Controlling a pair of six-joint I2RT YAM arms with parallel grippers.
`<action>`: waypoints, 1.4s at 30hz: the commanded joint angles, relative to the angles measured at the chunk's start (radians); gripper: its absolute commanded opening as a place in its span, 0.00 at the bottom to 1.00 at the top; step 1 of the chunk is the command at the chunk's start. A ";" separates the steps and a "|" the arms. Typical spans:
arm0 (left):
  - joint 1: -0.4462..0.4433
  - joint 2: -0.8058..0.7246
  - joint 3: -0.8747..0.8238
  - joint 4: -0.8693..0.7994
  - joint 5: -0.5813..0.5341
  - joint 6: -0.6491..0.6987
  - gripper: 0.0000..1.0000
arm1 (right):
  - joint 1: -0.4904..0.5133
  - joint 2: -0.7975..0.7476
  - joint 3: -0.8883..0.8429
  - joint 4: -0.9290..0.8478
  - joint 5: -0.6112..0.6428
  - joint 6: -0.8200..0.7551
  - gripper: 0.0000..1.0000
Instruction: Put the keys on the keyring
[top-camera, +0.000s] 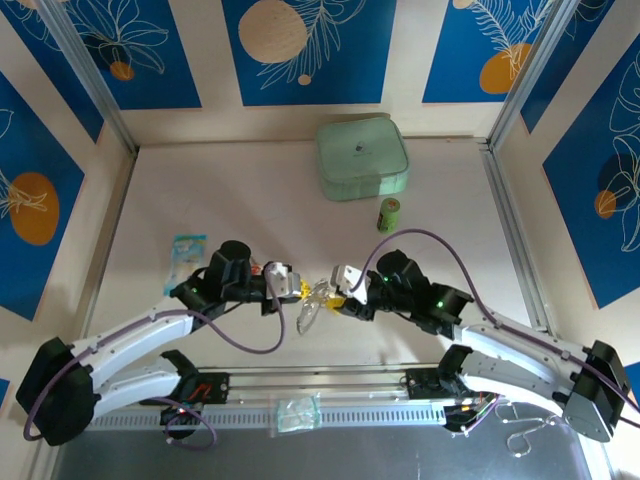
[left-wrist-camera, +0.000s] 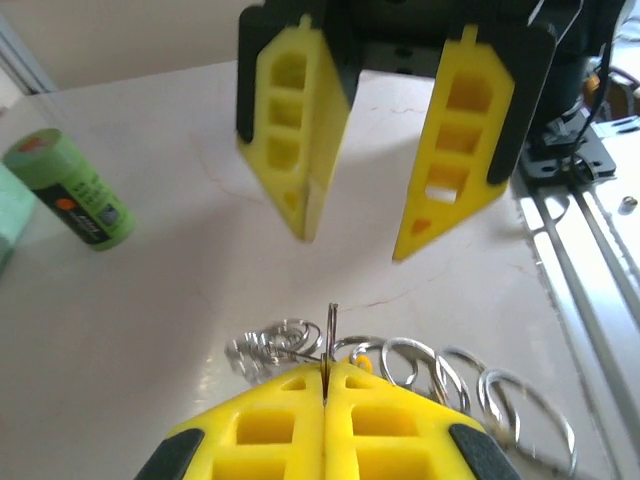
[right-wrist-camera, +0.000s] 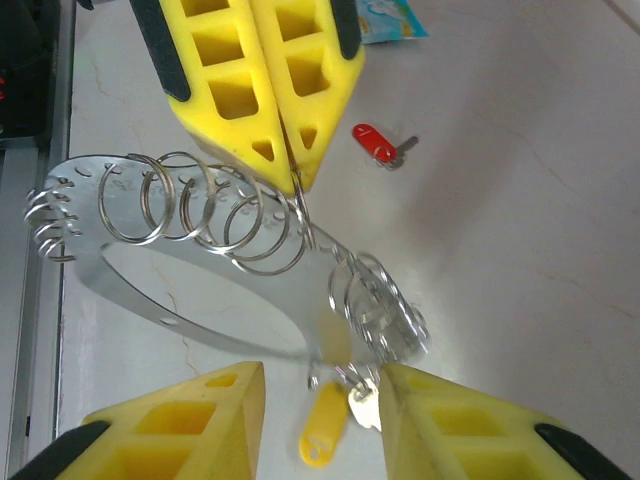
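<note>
The keyring, a flat silvery oval hung with small wire rings, is held well above the table between the two arms. My left gripper is shut on one of its thin rings, seen from across as closed yellow fingers. The yellow-headed key hangs from the ring cluster at the keyring's near end. My right gripper stands open on either side of that key, touching nothing, and faces the left one. The red-headed key lies loose on the table beyond the left fingers.
A green cylinder stands behind the right arm, with a pale green square case further back. A blue packet lies left of the left arm. A clear bag rests on the rail at the near edge.
</note>
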 joint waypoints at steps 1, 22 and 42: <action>-0.015 -0.032 0.024 -0.053 -0.063 0.089 0.00 | 0.005 -0.015 0.032 -0.069 0.021 -0.007 0.33; -0.038 0.028 0.031 -0.044 -0.010 -0.003 0.00 | 0.040 0.172 0.026 0.205 -0.037 -0.038 0.28; -0.039 0.054 0.027 -0.015 0.015 -0.065 0.00 | 0.049 0.205 0.024 0.164 -0.035 -0.063 0.21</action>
